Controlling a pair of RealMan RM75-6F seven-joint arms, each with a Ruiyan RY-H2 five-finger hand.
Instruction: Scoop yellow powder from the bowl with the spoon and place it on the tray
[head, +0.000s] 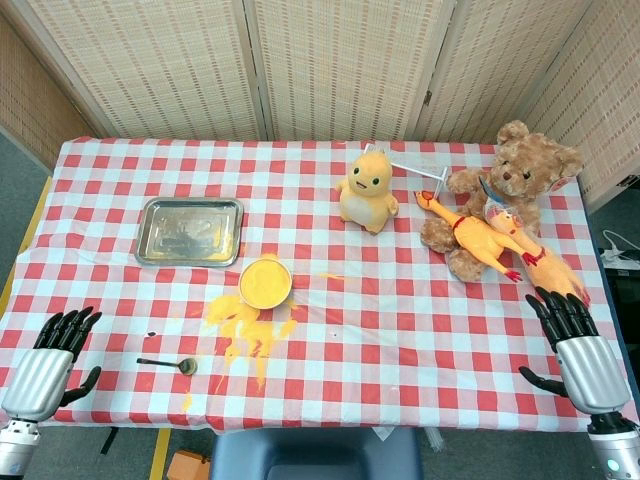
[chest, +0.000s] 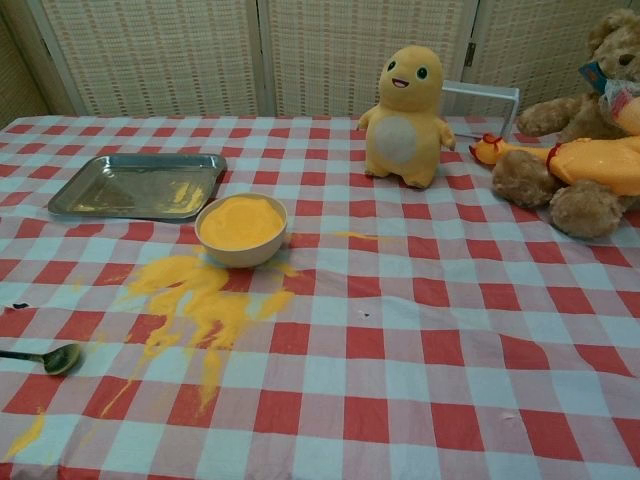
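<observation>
Currently both hands hold nothing. The left hand is held above the near left table edge, fingers spread apart; the right hand is held above the near right edge, fingers likewise apart and empty.

A small dark metal spoon lies flat on the red-and-white checked tablecloth, just right of the left fingers, apart from them, bowl end pointing right. Beyond it stands a round cream bowl of yellow powder, with spilled yellow powder spread on the cloth between bowl and spoon. The rectangular steel tray sits farther back, left of the bowl, with faint yellow traces inside.

Ahead of the right fingers lie a yellow rubber chicken and a brown teddy bear; a yellow plush duck-like toy stands mid-table.
</observation>
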